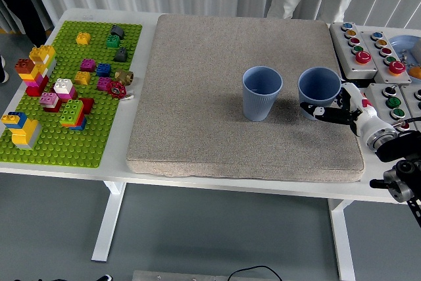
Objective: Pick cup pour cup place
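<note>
Head view shows the right hand (329, 111) wrapped around the right cup (320, 91) on the mat (197, 97), and honestly a loose grip could tip it into the other cup (262, 93) just beside it.

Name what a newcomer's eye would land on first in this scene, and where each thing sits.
Two blue cups stand out on the grey mat: the left cup stands free mid-mat, and the right cup is gripped by the right robot hand. At far left, bright toy bricks crowd a green baseplate.

Second cup (262, 93) close left; mat (191, 97) beyond open.
</note>
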Motion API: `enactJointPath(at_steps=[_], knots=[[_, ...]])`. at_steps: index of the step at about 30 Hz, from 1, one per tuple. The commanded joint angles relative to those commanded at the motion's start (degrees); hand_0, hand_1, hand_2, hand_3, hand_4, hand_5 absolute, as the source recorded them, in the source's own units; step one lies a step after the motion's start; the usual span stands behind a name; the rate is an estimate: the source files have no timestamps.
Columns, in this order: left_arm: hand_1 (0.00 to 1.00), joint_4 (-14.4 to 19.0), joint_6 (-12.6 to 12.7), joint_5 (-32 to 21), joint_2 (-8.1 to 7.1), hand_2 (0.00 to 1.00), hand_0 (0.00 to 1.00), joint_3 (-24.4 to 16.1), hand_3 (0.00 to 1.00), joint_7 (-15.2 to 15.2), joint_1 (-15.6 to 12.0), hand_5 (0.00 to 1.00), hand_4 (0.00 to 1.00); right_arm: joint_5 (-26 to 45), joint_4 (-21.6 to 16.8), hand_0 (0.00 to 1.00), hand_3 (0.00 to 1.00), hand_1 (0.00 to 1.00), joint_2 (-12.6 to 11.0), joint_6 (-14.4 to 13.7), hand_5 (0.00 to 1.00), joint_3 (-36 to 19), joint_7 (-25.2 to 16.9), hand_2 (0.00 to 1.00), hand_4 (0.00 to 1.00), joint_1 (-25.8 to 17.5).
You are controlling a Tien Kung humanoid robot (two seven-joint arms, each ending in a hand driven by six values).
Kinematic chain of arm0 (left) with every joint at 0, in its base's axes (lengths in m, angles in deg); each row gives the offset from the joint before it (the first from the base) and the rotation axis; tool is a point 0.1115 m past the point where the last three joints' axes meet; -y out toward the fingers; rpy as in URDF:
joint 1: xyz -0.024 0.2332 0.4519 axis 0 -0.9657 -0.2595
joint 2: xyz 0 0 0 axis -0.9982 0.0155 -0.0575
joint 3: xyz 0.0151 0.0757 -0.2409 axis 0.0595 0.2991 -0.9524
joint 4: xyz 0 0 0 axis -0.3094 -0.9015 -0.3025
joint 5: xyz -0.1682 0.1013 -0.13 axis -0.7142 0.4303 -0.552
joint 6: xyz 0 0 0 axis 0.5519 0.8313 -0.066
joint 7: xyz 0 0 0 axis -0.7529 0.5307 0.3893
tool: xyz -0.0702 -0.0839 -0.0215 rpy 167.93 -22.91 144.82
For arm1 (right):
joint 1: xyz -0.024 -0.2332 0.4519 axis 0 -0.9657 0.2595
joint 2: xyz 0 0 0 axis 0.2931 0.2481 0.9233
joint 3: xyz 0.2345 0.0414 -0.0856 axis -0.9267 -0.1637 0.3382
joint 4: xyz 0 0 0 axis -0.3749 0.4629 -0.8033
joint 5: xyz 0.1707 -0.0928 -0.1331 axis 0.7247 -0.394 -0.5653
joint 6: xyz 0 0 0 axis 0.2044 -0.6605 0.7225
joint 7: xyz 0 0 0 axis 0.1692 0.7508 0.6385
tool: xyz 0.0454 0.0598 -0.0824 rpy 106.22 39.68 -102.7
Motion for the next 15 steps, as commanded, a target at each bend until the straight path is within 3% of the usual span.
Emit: enactJointPath(at_steps=[2, 15], knots=[[0.852, 0.0, 0.0, -0.1, -0.02, 0.868, 0.801, 0.1, 0.794, -0.1, 0.0, 0.998, 0.499, 0.1, 0.1, 0.913, 0.811, 0.818, -0.1, 0.0, 0.322, 0.0, 0.0, 0.816, 0.799, 0.3], [0.852, 0.0, 0.1, -0.4, -0.20, 0.868, 0.803, 0.3, 0.794, -0.2, 0.0, 0.998, 0.500, 0.2, -0.2, 0.913, 0.810, 0.819, -1.8, -0.1, 0.313, 1.4, 0.3, 0.816, 0.794, 3.2]])
